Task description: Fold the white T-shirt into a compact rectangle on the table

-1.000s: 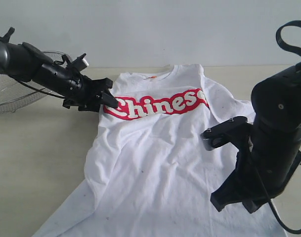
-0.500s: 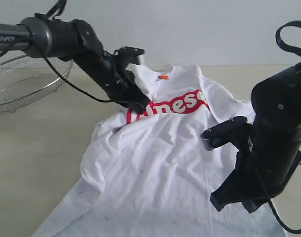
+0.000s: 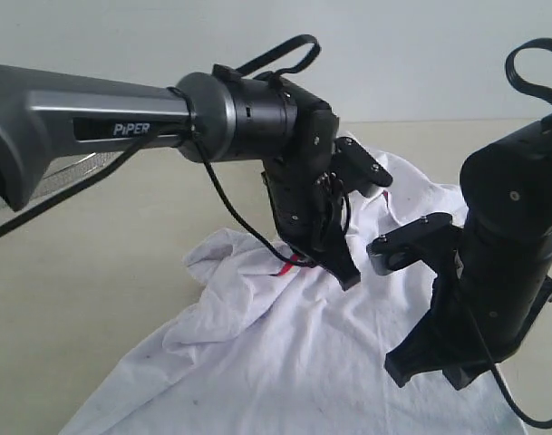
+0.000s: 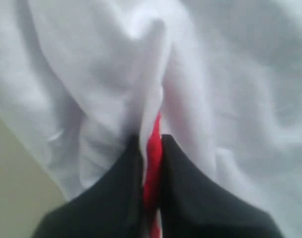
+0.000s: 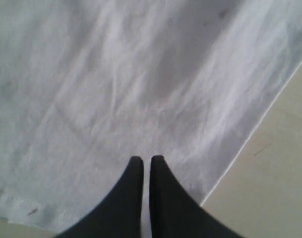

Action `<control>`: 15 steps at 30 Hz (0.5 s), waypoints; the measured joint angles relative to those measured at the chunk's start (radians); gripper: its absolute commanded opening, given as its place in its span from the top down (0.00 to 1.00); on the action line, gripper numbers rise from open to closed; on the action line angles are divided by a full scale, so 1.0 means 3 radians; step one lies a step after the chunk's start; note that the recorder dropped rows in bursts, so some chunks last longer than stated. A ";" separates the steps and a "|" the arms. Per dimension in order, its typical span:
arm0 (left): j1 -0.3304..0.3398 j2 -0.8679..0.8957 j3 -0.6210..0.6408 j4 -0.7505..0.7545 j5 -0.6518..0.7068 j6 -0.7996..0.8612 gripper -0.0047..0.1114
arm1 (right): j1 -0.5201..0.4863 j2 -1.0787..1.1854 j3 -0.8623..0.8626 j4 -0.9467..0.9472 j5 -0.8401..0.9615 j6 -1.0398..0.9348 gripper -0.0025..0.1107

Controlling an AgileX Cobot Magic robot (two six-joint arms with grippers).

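Note:
The white T-shirt (image 3: pixel 285 362) lies crumpled on the table (image 3: pixel 76 272), its upper left part pulled over toward the middle. My left gripper (image 3: pixel 348 276) is shut on a fold of it. In the left wrist view a strip of the red lettering (image 4: pixel 155 124) is pinched between the jaws of this gripper (image 4: pixel 151 141), with white cloth (image 4: pixel 91 59) bunched around it. My right gripper (image 3: pixel 411 367) hangs shut over the shirt's right side. In the right wrist view its jaws (image 5: pixel 146 161) hold nothing, above flat cloth (image 5: pixel 116 74) near the shirt's edge.
A wire-mesh basket (image 3: pixel 85 168) stands at the far left, mostly behind the left arm. Bare tabletop (image 5: pixel 270 188) lies just beyond the shirt's right edge. The left arm stretches across the middle of the scene, close to the right arm.
The left gripper closed on the shirt by the lettering and swept right toward the middle, dragging that part over. Most of the lettering is now hidden. The right arm has not moved.

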 measured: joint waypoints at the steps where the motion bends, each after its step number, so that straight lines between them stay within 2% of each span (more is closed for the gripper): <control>1: -0.0052 0.0000 0.0000 0.0031 0.0016 -0.0052 0.92 | 0.0000 0.0000 0.0000 0.0000 0.0000 0.0000 0.98; 8: -0.0371 -0.0001 0.0000 0.0087 0.0023 -0.0295 0.92 | 0.0000 0.0000 0.0000 -0.0044 0.0070 0.0000 0.98; 15: -0.0557 -0.0016 0.0000 0.0159 0.0009 -0.0533 0.92 | 0.0005 -0.0036 0.0000 -0.0333 0.0543 0.0245 0.98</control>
